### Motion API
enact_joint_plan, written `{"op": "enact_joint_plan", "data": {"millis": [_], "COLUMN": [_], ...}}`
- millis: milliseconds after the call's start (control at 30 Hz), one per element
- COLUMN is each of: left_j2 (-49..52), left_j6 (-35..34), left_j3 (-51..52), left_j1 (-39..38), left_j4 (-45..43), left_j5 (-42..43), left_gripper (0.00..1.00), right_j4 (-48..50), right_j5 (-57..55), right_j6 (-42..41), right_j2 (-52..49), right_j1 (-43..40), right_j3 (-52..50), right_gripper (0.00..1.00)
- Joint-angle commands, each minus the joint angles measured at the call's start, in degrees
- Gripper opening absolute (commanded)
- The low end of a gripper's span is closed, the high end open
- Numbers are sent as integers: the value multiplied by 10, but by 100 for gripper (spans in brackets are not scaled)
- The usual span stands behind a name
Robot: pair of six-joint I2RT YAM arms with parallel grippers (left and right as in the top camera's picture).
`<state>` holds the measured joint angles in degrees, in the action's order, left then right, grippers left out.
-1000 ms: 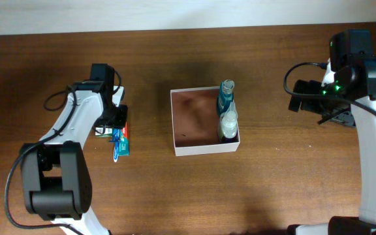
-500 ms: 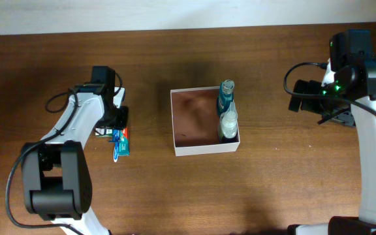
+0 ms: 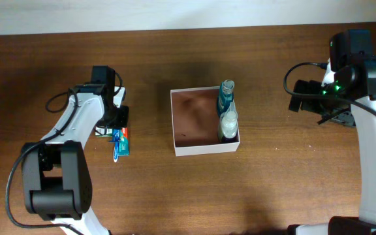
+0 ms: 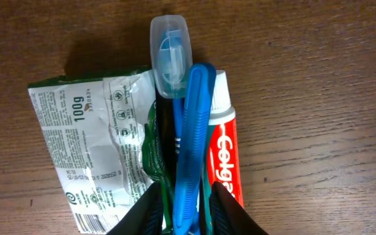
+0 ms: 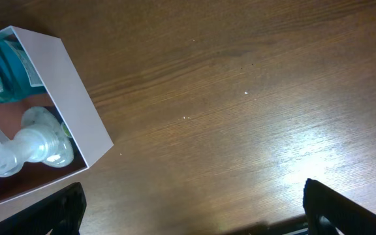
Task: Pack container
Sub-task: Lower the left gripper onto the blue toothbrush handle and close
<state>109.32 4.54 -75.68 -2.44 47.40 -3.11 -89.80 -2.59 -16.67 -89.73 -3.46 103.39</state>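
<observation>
The container (image 3: 194, 149) is a square white-walled box with a reddish-brown inside at the table's middle; its corner shows in the right wrist view (image 5: 77, 98). A teal bottle (image 3: 226, 95) and a clear bottle (image 3: 228, 121) stand along its right wall. My left gripper (image 3: 117, 128) is closing on a blue toothbrush (image 4: 191, 140) with a clear head cap. The toothbrush lies on a red-and-white toothpaste tube (image 4: 224, 153) and a green-and-white packet (image 4: 93, 147). My right gripper (image 5: 191, 212) is open and empty above bare wood, right of the container.
The toothpaste tube (image 3: 121, 142) and the packet (image 3: 103, 131) lie together left of the container. Bare wooden table surrounds the container. A pale wall edge runs along the far side of the table.
</observation>
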Motion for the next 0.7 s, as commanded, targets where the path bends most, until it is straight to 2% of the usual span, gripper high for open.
{"op": "enact_joint_plan", "data": {"millis": [0,667], "left_j2": [6,6], "left_j6": [3,3], "left_j3": [5,7], "left_j1": [3,3], "left_j4": [-4,-17], "left_j5": [23,27], "left_gripper": [25,26], "right_j4": [0,0], "right_j5": [-7,-7], "right_j6": [-1,-1], "right_j2": [10,10], "right_j1": [-4,-4], "right_j3": [8,8], "right_gripper": [98,99]}}
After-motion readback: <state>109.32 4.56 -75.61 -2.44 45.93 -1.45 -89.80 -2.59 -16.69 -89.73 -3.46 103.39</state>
